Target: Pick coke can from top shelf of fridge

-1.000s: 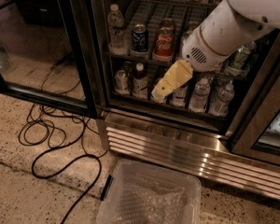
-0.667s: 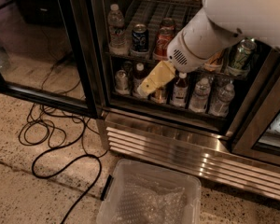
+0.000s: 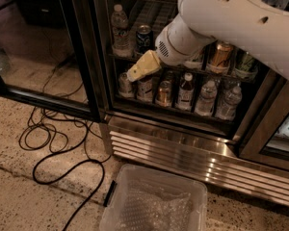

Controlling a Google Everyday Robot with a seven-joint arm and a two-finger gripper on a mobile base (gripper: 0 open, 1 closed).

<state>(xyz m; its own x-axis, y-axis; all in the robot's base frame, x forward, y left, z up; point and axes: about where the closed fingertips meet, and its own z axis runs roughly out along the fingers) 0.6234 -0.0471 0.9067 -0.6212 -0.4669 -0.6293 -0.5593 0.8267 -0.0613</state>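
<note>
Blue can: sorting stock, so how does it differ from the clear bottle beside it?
The bottle is taller, the blue can squat. The bottle is clear with a white cap, the can opaque blue. Both stand upright on one rack, just above the gripper.

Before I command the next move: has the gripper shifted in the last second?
Yes. The gripper has moved left and slightly up: it was down-right of the blue can, and now sits directly below it.
</note>
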